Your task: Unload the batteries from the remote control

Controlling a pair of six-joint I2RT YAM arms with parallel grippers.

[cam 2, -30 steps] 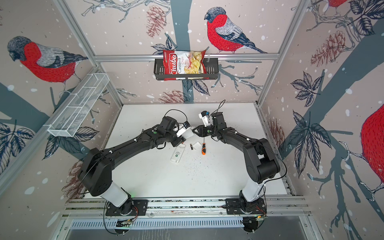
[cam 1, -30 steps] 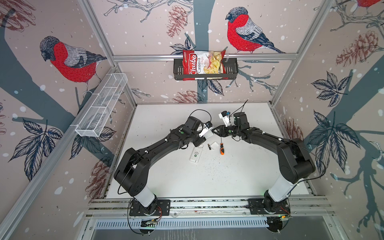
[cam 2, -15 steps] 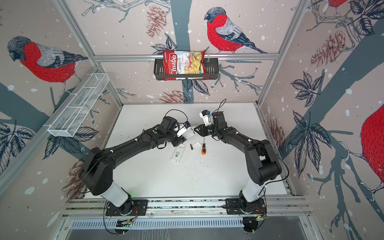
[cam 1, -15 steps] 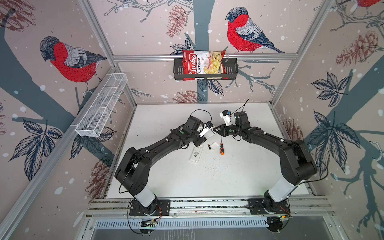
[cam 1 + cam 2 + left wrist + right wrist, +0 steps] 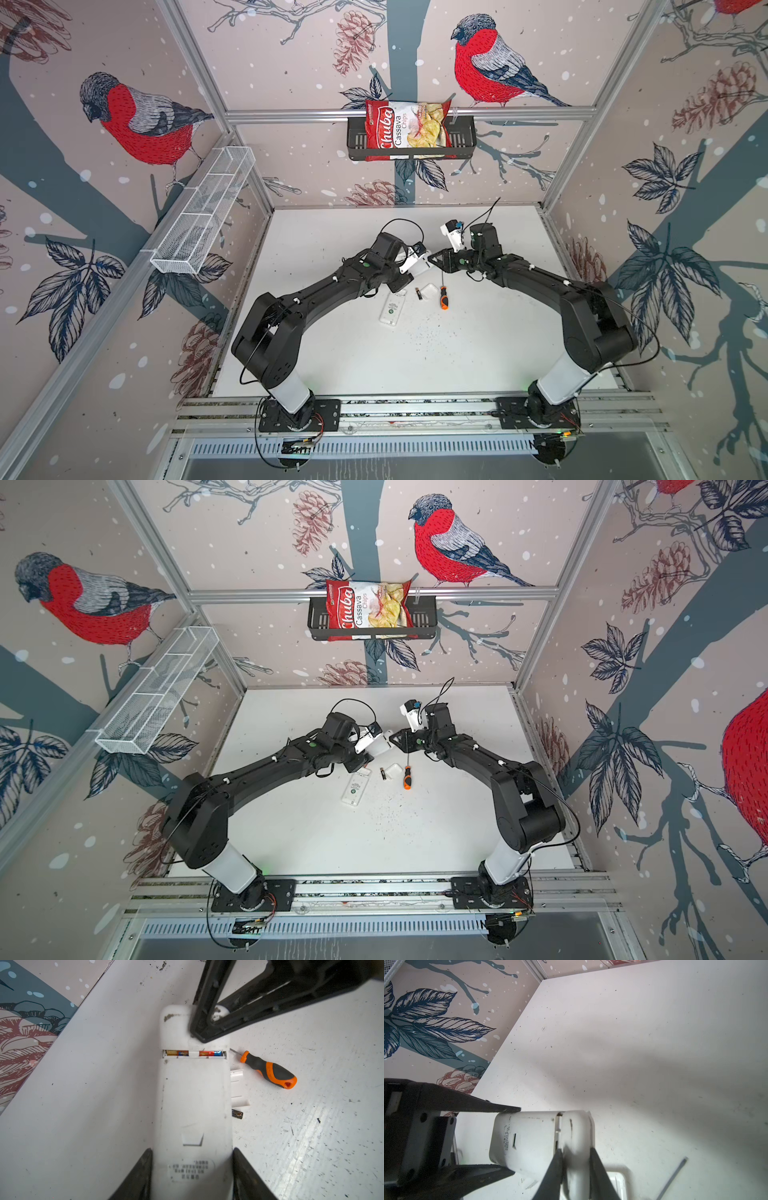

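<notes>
wide white tabletop [image 5: 457, 353], and all the action bunches around the white plastic remote control [image 5: 193, 1095] held up mid-table. two black arms [image 5: 316, 291] meet on it: the left gripper [image 5: 191, 1151] is clamped across its labelled end, and the right gripper [image 5: 575, 1149] is pinched tight onto the rounded piece at the opposite end. well beyond the remote, on the back wall, a red bag of cassava chips [image 5: 405, 126] sits in a black basket [image 5: 463, 137]. far from the remote, on the left arm's side wall, hangs a white wire basket [image 5: 203, 210]. closer in, a second white remote [image 5: 392, 308] lies flat, toward the arm bases from the held one. just beside the held remote are an orange-and-black-handled screwdriver [image 5: 268, 1070], a white battery cover [image 5: 239, 1086] and one black-and-copper battery [image 5: 237, 1114] loose on the table. the remote's edge hides part of the last two. more batteries [image 5: 176, 1052] peek through a thin gap in the remote's back. its shell covers the rest of them, and the right gripper's frame blocks the remote's tip.
</notes>
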